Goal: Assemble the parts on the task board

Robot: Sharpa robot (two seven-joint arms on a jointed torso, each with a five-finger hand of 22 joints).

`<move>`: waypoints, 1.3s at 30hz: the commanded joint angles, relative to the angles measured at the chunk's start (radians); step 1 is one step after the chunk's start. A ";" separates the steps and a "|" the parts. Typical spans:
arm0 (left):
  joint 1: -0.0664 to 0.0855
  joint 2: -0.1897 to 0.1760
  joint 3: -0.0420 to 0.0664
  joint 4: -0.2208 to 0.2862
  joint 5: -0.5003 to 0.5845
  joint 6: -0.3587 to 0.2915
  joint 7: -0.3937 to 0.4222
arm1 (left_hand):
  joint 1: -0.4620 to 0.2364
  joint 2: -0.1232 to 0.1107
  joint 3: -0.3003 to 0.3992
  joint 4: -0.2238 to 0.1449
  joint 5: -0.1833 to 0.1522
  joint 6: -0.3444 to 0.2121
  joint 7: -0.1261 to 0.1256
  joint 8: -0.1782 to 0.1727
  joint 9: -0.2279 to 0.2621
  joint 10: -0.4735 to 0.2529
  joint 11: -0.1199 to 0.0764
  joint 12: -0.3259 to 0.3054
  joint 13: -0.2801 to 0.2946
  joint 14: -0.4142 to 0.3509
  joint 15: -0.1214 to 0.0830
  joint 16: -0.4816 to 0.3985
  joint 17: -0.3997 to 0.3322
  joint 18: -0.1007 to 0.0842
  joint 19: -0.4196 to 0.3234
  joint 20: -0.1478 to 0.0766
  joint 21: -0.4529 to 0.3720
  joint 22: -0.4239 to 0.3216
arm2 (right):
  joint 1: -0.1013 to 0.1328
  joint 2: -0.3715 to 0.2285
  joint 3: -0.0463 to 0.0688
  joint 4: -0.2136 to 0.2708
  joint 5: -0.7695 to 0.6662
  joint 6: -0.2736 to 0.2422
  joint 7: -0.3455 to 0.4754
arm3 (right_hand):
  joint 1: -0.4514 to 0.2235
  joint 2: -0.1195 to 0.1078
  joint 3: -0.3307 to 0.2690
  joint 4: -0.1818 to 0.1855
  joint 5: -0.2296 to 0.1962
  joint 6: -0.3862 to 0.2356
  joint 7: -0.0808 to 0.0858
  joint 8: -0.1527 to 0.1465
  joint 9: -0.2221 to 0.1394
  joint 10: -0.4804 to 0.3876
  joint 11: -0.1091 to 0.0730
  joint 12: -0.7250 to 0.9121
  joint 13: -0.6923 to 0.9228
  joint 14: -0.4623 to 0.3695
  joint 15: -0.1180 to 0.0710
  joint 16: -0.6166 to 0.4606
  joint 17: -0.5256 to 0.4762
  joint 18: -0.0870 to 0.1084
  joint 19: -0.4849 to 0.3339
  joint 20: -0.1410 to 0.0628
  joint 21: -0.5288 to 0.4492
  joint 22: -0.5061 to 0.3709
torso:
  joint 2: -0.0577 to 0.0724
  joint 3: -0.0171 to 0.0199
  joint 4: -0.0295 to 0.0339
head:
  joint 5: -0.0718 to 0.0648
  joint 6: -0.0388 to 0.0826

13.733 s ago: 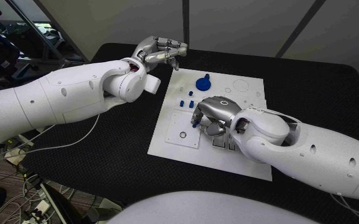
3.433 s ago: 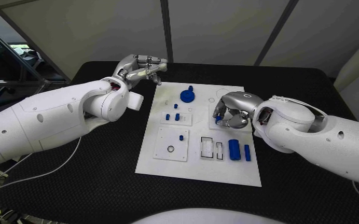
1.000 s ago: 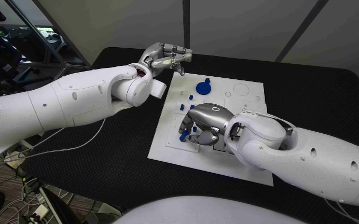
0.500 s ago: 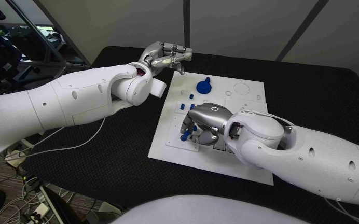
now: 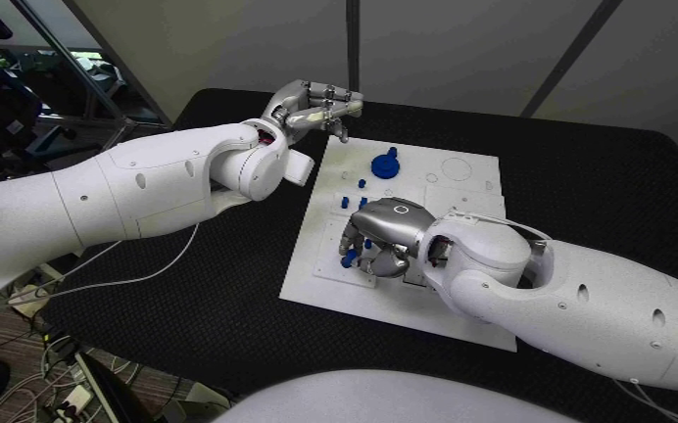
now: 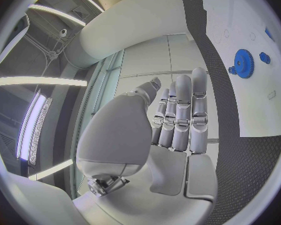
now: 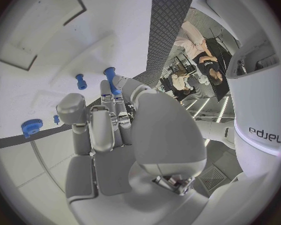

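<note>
Left hand [image 5: 314, 105]: raised above the far left corner of the task board, off the white plate's edge; fingers drawn together and straight in the left wrist view [image 6: 178, 115], nothing between them, touching no part.

Table [image 5: 169, 276]: black, textured, carrying the board in its middle.

Task board [image 5: 473, 310]: white plate lying flat, running away from the robot at a slight slant; a square inset panel with a small ring sits near its left edge, two faint circular outlines near its far right corner.

Blue gear [image 5: 384, 159]: round toothed part with a short stem, on the far half of the board, near the left hand but apart from it; seen also in the left wrist view [image 6: 243, 70].

Small blue pegs [image 5: 355, 186]: a few short pieces on the board between the gear and the right hand, standing apart from each other.

Blue peg [image 5: 349, 258]: a longer blue piece pinched at the right hand's fingertips, over the board's left part above the inset panel; the right wrist view shows it [image 7: 110, 78] poking out beyond the fingertips, close above the white surface. Whether it touches the board I cannot tell.

Right hand [image 5: 381, 239]: low over the middle of the board, palm down, fingers curled round the blue peg.
</note>
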 commanded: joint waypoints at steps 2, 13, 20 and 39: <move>0.001 -0.001 0.000 0.003 0.001 0.011 0.001 | -0.002 0.012 -0.006 0.000 0.002 -0.005 -0.001 -0.001 -0.001 -0.006 0.002 0.006 0.001 0.000 0.006 -0.004 -0.001 -0.012 0.003 0.000 -0.007 -0.001 | 0.001 0.004 -0.003 0.003 -0.015 0.002 0.002 | -0.029 -0.012 -0.012 0.008 0.010 -0.036 0.012 -0.024 -0.010 -0.060 0.018 -0.039 -0.016 0.035 0.014 -0.001 -0.008 -0.002 -0.017 0.006 -0.009 -0.015 | 0.000 -0.0005 0.0010 | 0.000 0.000; 0.001 -0.003 0.000 0.003 0.001 0.009 -0.009 | -0.004 0.013 -0.007 0.001 0.002 -0.007 0.000 -0.002 -0.002 -0.008 0.003 0.007 0.001 0.000 0.007 -0.004 -0.002 -0.012 0.004 0.001 -0.008 -0.002 | 0.001 -0.002 -0.006 0.008 -0.038 -0.122 0.011 | -0.047 -0.049 -0.100 0.008 -0.013 -0.236 -0.042 -0.039 -0.017 -0.271 0.056 -0.059 -0.024 -0.009 0.041 -0.114 -0.180 0.033 -0.130 0.038 -0.153 -0.198 | -0.001 0.0000 -0.0003 | 0.002 -0.001; 0.001 -0.006 0.000 0.001 0.001 0.009 -0.015 | -0.005 0.014 -0.008 0.003 0.002 -0.010 0.001 -0.002 -0.002 -0.010 0.004 0.007 0.001 0.000 0.007 -0.004 -0.002 -0.013 0.004 0.001 -0.009 -0.003 | 0.001 -0.026 -0.006 0.022 -0.048 -0.243 0.028 | -0.031 -0.041 -0.155 0.012 -0.015 -0.277 -0.053 -0.039 -0.017 -0.338 0.061 -0.015 -0.018 -0.021 0.048 -0.154 -0.236 0.043 -0.155 0.042 -0.202 -0.254 | 0.000 0.0015 -0.0002 | 0.000 0.003; 0.001 -0.028 -0.003 0.003 0.001 -0.001 -0.013 | -0.007 0.013 -0.011 0.004 0.002 -0.012 0.002 -0.003 -0.002 -0.013 0.004 0.009 0.001 0.000 0.008 -0.005 -0.003 -0.013 0.005 0.002 -0.010 -0.004 | 0.006 -0.418 -0.006 0.178 0.419 -0.367 -0.062 | -0.163 -0.047 -0.380 0.220 0.183 -0.113 -0.028 0.101 0.026 0.040 -0.039 0.734 0.486 0.028 -0.030 -0.084 -0.126 0.022 -0.057 -0.026 -0.159 -0.177 | -0.014 -0.0044 -0.0152 | -0.131 0.048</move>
